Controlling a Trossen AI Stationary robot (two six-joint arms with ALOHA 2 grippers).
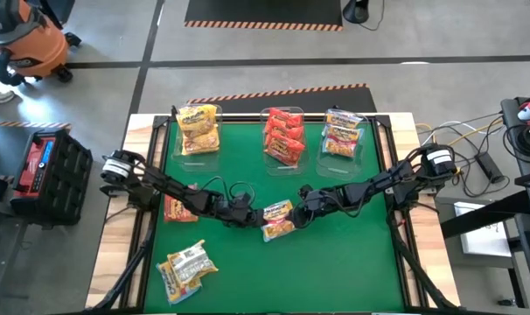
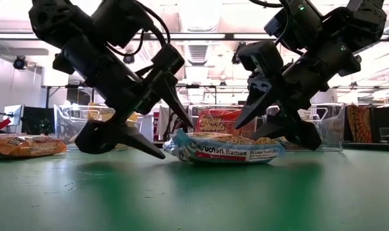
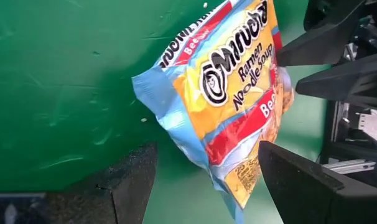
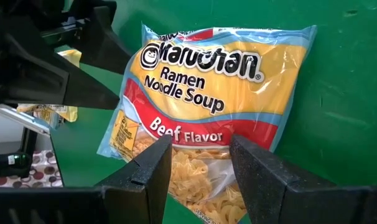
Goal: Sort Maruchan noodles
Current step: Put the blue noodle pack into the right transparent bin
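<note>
Mid-counter (image 1: 335, 254) was crowded: the left hand (image 1: 253, 217) and right hand (image 1: 302, 199) flanked a beef ramen packet (image 1: 277, 219), nothing could pass between. Three clear bins (image 1: 282, 136) blocked the far edge. Loose packets (image 1: 186, 269) sat near-left, another (image 1: 179, 207) under the left arm. The near-right green mat lay open.
</note>
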